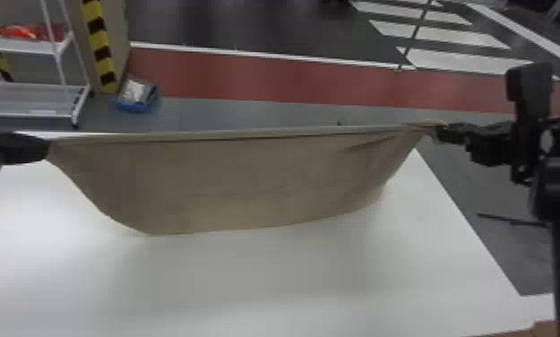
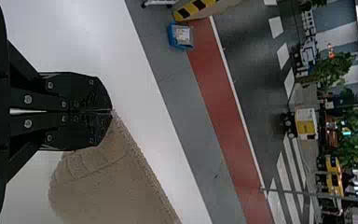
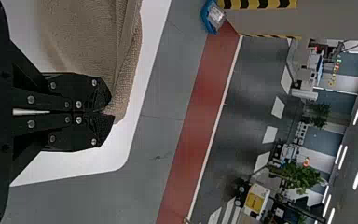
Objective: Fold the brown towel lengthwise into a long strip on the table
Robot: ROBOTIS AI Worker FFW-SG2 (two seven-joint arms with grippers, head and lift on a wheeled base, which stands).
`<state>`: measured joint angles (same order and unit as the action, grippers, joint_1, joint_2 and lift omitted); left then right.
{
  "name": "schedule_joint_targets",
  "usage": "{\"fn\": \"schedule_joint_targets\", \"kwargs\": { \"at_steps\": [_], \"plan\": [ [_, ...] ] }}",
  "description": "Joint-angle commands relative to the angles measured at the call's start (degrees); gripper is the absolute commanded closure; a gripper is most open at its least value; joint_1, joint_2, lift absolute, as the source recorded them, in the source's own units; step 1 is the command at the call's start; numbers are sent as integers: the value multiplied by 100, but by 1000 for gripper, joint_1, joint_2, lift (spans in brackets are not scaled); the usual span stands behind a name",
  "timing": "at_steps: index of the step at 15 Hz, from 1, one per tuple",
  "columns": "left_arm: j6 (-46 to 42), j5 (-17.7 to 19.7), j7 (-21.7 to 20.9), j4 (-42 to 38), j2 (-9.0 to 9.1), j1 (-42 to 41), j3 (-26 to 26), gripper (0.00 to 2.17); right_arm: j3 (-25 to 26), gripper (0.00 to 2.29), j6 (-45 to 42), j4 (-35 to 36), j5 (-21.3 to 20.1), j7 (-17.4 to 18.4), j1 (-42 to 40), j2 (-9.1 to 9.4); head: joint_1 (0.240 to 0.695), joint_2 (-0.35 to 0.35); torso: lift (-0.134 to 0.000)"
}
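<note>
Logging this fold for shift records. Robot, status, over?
Left gripper shut on one end of brown towel; right gripper shut on the other. Towel hangs stretched between them over white table. No obstruction seen.

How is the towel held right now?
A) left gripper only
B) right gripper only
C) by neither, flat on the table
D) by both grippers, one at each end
D: the left gripper is shut on one end of the towel, the right gripper on the other, with the cloth hanging between them.
</note>
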<state>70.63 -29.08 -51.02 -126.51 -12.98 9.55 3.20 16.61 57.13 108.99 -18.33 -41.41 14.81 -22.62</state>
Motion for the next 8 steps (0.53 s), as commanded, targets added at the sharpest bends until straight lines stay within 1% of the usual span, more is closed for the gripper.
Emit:
{"fn": "schedule_joint_targets", "kwargs": {
  "at_steps": [1,2,3,4,5,6,7,8],
  "plan": [
    [105,228,382,1269,-12,1084,-91,1433,-887,2125,48,-1028,-92,335,998,-49,601,-176,-92],
    [35,351,681,1928,23,1612,-188,1433,-1125,2125,-22,-1573,-92,572,1473,48,582,-159,-92],
    [-35,439,927,2473,58,2007,-241,1619,-1248,2125,-75,-2022,-92,766,1894,135,567,-142,-92],
    [-71,535,1358,2807,181,2350,-241,1916,-1274,2128,-198,-2391,-48,924,2281,223,534,-113,-92],
    [-88,553,1613,2921,234,2561,-241,1943,-1274,2128,-198,-2505,14,976,2527,241,512,-102,-92],
    [-71,562,1639,2903,252,2631,-197,1946,-1239,2128,-198,-2487,23,985,2606,232,492,-94,-92],
    [0,614,1621,2596,260,2631,-162,1946,-1213,2128,-127,-2356,84,976,2624,197,468,-88,-92],
    [88,729,1595,2095,252,2420,-100,1946,-1081,2128,66,-2065,260,915,2501,118,450,-87,-92]
  ]
}}
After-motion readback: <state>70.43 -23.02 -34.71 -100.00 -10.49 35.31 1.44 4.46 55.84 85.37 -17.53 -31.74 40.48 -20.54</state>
